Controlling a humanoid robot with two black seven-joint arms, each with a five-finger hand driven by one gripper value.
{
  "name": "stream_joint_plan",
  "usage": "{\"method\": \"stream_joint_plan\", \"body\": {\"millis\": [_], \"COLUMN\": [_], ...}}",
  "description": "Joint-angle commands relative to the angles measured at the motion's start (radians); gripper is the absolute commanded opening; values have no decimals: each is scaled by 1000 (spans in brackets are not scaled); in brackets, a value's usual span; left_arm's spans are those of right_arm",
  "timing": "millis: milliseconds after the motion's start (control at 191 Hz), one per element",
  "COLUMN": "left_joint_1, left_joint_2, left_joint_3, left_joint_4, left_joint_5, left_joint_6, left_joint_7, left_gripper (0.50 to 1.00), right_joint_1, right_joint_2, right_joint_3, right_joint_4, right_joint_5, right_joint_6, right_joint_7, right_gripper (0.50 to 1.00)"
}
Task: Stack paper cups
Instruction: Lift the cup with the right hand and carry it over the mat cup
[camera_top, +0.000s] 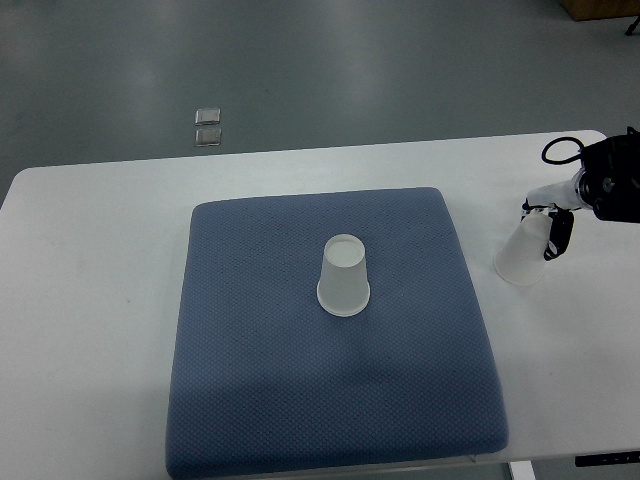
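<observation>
White cups (344, 277), a blue dotted-weave mat (250, 380), a white table (90, 300), a grey floor (300, 60).

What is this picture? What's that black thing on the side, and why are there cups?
You are looking down from a camera on a robot, as if through its eyes. The black and white thing coming in from the right edge is the robot's right hand. It has fingers, a bit like yours, and they are wrapped around a paper cup, which is tilted with its wide end pointing down and to the left.

In front of the robot is a white table. On it lies a blue mat, soft-looking like a cushion. In the middle of the mat stands a second paper cup, upside down.

The robot's job is to stack the cups. The two cups are still apart, so that is not done yet. Its left hand is not in the picture.
</observation>
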Motion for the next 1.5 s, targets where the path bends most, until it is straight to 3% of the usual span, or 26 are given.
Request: {"method": "stream_joint_plan", "body": {"millis": [0, 215, 555, 785, 890, 1084, 1309, 1492], "left_joint_1": [0, 0, 0, 0, 0, 0, 0, 0], "left_joint_2": [0, 0, 0, 0, 0, 0, 0, 0], "left_joint_3": [0, 0, 2, 3, 3, 3, 2, 0], "left_joint_4": [0, -1, -5, -6, -6, -8, -6, -6], "left_joint_5": [0, 0, 0, 0, 0, 0, 0, 0], "left_joint_6": [0, 0, -2, -6, -9, -12, -12, -14], "left_joint_7": [0, 1, 0, 0, 0, 0, 0, 0], "left_gripper": [1000, 1000, 1000, 1000, 1000, 1000, 1000, 1000], "right_joint_1": [1, 78, 464, 759, 846, 900, 914, 925], "right_joint_2": [-2, -27, -131, -137, -136, -111, 48, 260], "right_joint_3": [-1, -10, -36, -95, -105, -98, -38, 5], "right_joint_4": [-1, 16, 171, 247, 278, 310, 315, 307], "right_joint_5": [0, -5, -13, -13, -13, -8, 92, 277], "right_joint_6": [3, 42, 309, 461, 498, 498, 498, 484], "right_joint_7": [0, -2, -3, -3, -3, -3, -2, -2], "right_gripper": [690, 690, 693, 695, 695, 695, 695, 697]}}
